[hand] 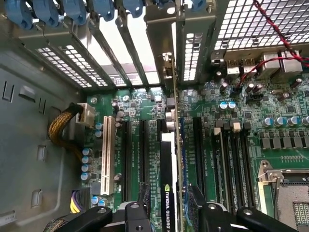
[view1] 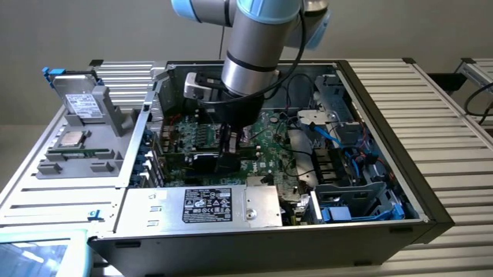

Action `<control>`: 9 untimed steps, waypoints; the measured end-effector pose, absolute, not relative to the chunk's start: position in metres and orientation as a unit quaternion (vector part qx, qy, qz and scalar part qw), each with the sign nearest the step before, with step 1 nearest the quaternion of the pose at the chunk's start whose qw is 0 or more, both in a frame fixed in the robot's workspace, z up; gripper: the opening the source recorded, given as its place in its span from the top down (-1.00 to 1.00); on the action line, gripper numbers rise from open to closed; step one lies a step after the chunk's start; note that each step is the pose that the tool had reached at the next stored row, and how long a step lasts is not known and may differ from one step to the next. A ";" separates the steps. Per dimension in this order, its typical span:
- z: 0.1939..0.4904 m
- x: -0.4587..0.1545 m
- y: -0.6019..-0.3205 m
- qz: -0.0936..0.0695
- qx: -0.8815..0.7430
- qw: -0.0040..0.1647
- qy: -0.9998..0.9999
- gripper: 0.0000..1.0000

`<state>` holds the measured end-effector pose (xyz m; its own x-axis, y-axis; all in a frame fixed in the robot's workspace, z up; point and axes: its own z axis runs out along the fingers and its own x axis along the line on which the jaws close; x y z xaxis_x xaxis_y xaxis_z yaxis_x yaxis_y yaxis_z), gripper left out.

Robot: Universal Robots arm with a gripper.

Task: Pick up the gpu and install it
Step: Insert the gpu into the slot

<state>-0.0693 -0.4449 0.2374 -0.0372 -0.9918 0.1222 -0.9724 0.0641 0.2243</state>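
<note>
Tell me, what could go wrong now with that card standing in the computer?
The open pincer straddles the gpu, which stands on edge on the motherboard. A finger could catch the card and tilt it. Whether it is fully seated cannot be told; if not, it may lean. The fingers also stand close to neighbouring slots and might scrape them.

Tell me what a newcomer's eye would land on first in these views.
The silver arm reaches down into the open computer case, centre of the exterior view. In the wrist view, the gpu stands on edge on the green motherboard, flanked by the open gripper.
</note>
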 end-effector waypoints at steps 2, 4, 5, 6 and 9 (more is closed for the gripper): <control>0.237 -0.070 -0.445 -0.030 0.684 0.119 -0.719 0.11; 0.237 -0.070 -0.444 -0.020 0.685 0.115 -0.719 0.11; 0.237 -0.070 -0.443 -0.016 0.685 0.114 -0.719 0.11; 0.237 -0.070 -0.442 -0.012 0.685 0.113 -0.720 0.11; 0.237 -0.070 -0.441 -0.010 0.685 0.112 -0.720 0.11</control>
<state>-0.0705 -0.4407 0.2375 -0.0366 -0.9884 0.1473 -0.9837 0.0616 0.1689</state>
